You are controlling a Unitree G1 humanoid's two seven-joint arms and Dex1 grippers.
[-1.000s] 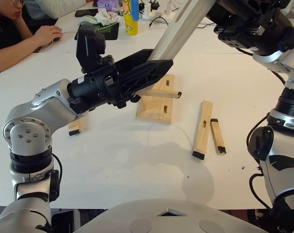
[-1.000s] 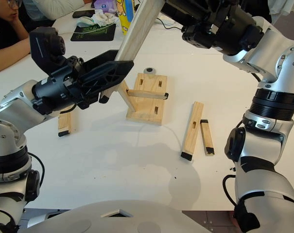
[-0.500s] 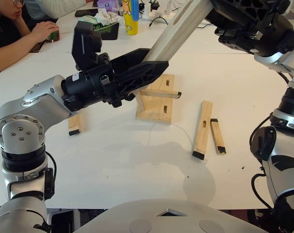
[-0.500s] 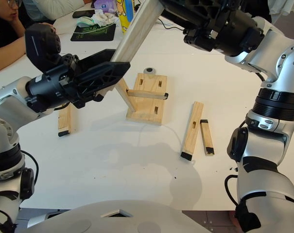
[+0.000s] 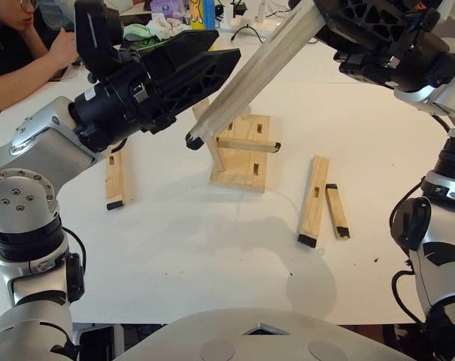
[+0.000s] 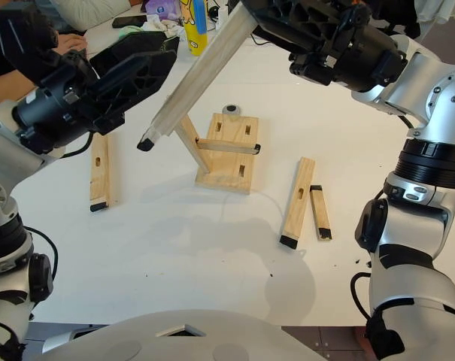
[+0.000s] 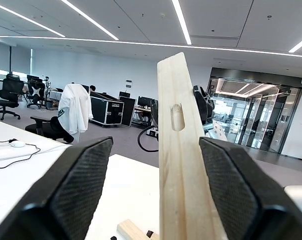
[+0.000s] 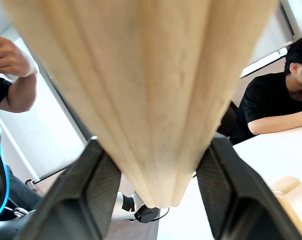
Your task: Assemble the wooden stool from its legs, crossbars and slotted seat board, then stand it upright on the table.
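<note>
right gripper (image 6: 278, 21) clamps a leg (image 6: 197, 75), tilted above the seat board (image 6: 231, 165) on the counter (image 6: 174, 248); left gripper (image 7: 155, 145) gapes wide nearby.

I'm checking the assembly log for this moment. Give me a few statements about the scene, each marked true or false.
1. The right tool holds a long leg in the air. True.
2. The left tool is shut on that leg. False: its fingers are open, one on each side of it.
3. A loose leg lies flat on the table, left of the seat board. True.
4. Nothing is fitted to the seat board. False: a tilted leg and a crossbar stand on it.
</note>
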